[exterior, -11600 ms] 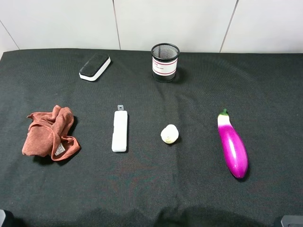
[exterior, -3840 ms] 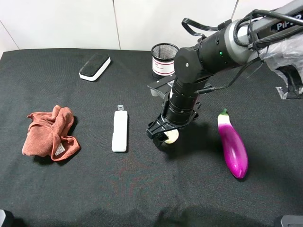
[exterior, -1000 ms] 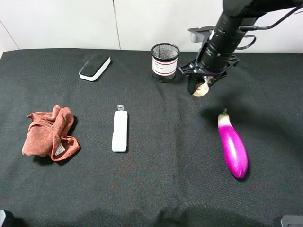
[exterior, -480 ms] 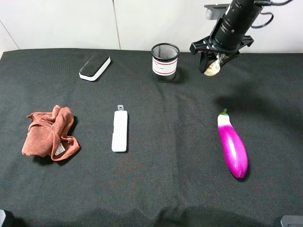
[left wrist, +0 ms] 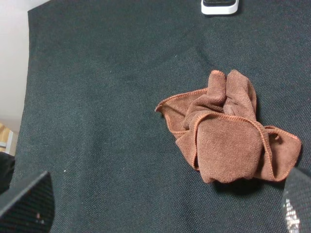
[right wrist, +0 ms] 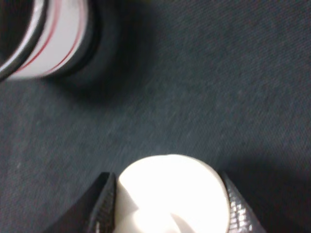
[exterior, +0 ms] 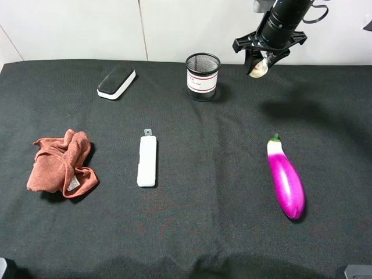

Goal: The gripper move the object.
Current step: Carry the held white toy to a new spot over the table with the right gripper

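My right pincer (exterior: 260,59) is up in the air by the far edge of the worktop (exterior: 221,232), clamped on the garlic bulb (exterior: 259,68). There's a finger (right wrist: 103,208) pressed to each side of it, and the bulb hangs clear of the dark surface. The mesh pen cup (exterior: 202,76) stands near, on my left arm's side. The purple eggplant (exterior: 285,180) lies well apart, toward the near edge. My left pincer (left wrist: 160,213) hangs spread wide above the crumpled brown rag (left wrist: 228,133), gripping nothing. A long white bar (exterior: 147,161) lies between rag and eggplant.
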